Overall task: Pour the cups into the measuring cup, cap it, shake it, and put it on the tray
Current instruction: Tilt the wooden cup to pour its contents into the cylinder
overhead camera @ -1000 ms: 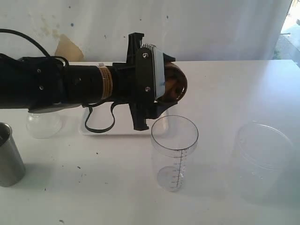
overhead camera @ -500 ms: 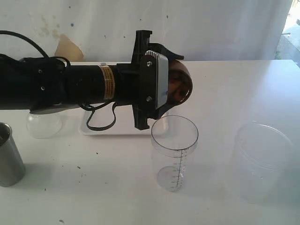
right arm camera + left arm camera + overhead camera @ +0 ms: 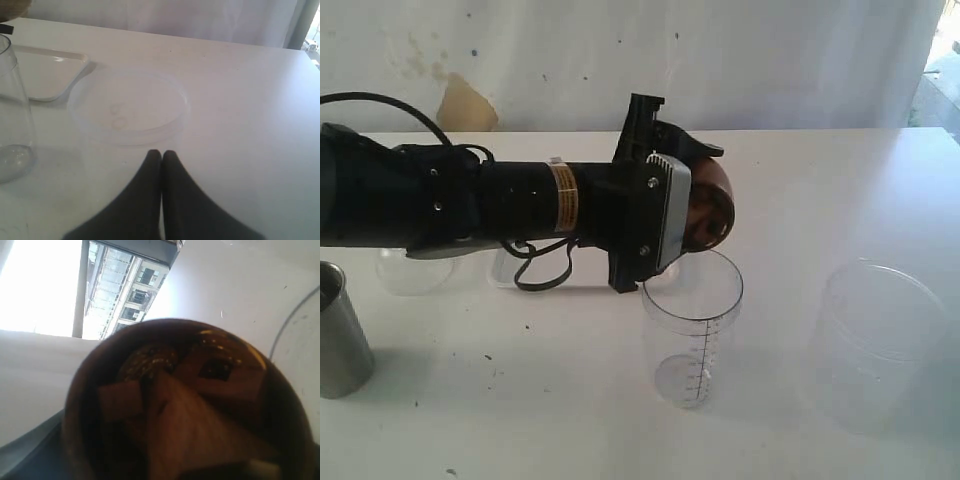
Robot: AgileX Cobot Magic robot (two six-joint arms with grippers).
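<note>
Right now my left gripper [image 3: 688, 215] pinches the brown wooden cup [image 3: 713, 198], tipped just above the rim of the measuring cup [image 3: 692, 325]. My right gripper [image 3: 161, 156] is pressed together near the wide clear container [image 3: 129, 136]. The steel tumbler [image 3: 340, 335] stands well apart.

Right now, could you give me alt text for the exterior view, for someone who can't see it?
The left tool holds a brown wooden cup tipped on its side over the open measuring cup on a white table. A steel tumbler stands far left, a wide clear container right.
</note>
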